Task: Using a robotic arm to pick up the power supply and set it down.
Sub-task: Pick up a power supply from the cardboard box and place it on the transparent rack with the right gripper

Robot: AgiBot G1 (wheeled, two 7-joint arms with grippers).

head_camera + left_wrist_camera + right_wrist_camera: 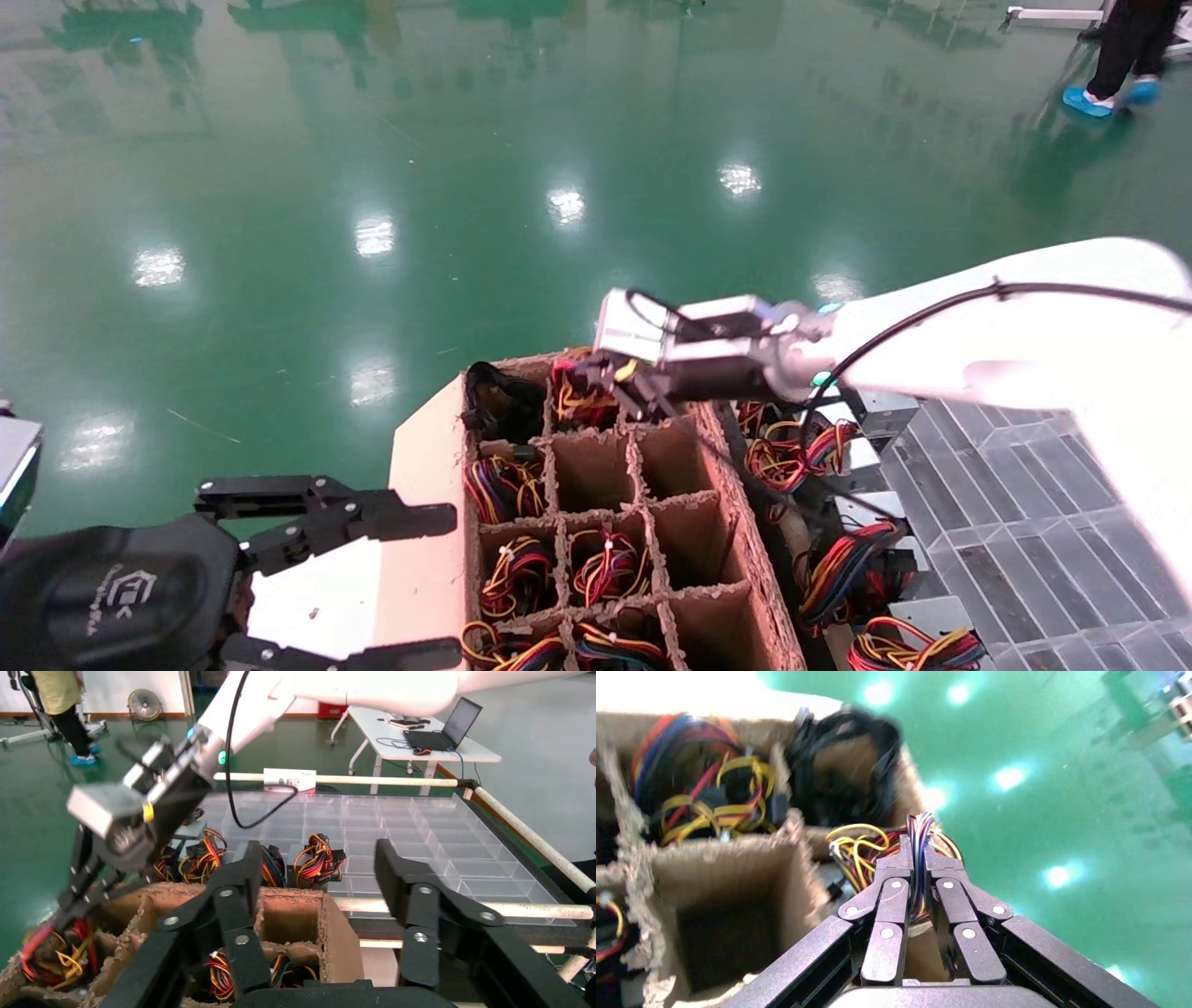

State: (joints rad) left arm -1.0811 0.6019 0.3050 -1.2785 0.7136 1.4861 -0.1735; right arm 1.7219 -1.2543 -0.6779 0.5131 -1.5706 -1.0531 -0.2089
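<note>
My right gripper (610, 375) reaches from the right over the far middle cell of the brown cardboard divider box (694, 545). Its fingers (898, 864) are shut on the wire bundle (862, 846) of a power supply (579, 399); blue, purple and orange strands run up between the jaws. The grey metal box of this power supply is hidden down in the cell. The left wrist view shows the same gripper (53, 924) at the red and yellow wires (49, 955). My left gripper (438, 585) is parked low beside the box's left side, open and empty (316, 857).
Other cells of the divider box hold more wire bundles (517, 573). Several power supplies (792, 457) lie between the box and a clear plastic grid tray (1006, 513) on the right. A person (1127, 47) stands on the green floor far off.
</note>
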